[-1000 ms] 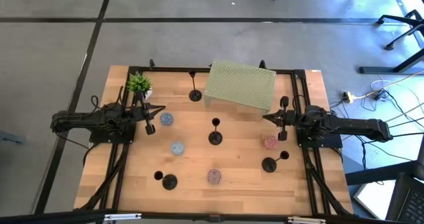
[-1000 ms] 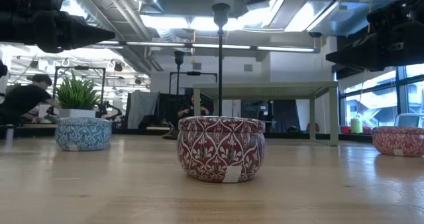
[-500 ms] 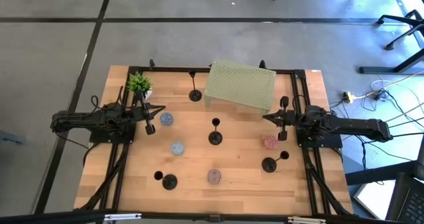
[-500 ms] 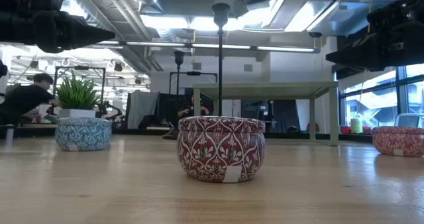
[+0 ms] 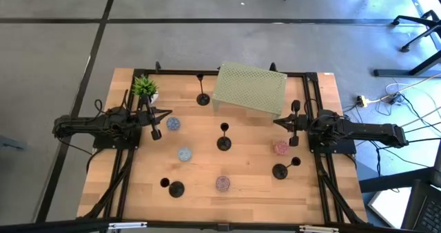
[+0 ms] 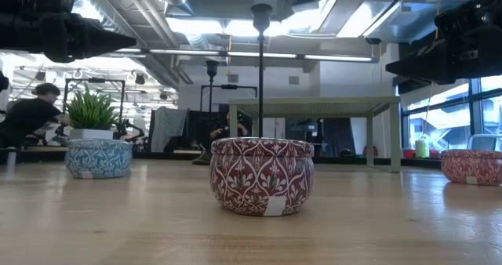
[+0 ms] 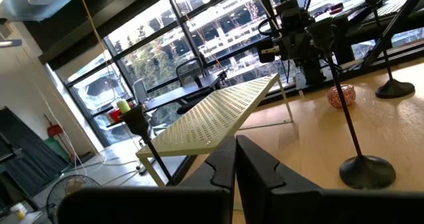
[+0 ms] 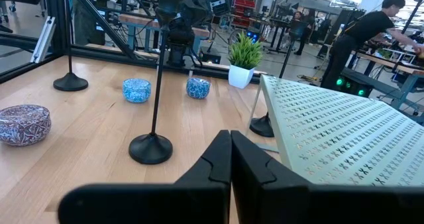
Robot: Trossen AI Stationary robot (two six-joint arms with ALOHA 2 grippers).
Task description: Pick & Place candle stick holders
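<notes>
Four slim black candle stick holders stand upright on their round bases on the wooden table: one at the middle (image 5: 224, 143), one at the far side beside the green shelf (image 5: 202, 99), one near left (image 5: 176, 188), one near right (image 5: 280, 171). My left gripper (image 5: 167, 114) is shut and empty, held above the table's left side and pointing toward the middle; its fingers meet in the left wrist view (image 7: 235, 163). My right gripper (image 5: 275, 122) is shut and empty above the right side, pointing toward the middle; its fingers meet in the right wrist view (image 8: 230, 154).
A pale green perforated shelf (image 5: 249, 88) stands at the far middle. Two blue tins (image 5: 173, 123) (image 5: 185, 154), two red tins (image 5: 222, 184) (image 5: 281, 148) and a small potted plant (image 5: 144, 87) stand on the table. A person (image 8: 358, 32) is in the room beyond.
</notes>
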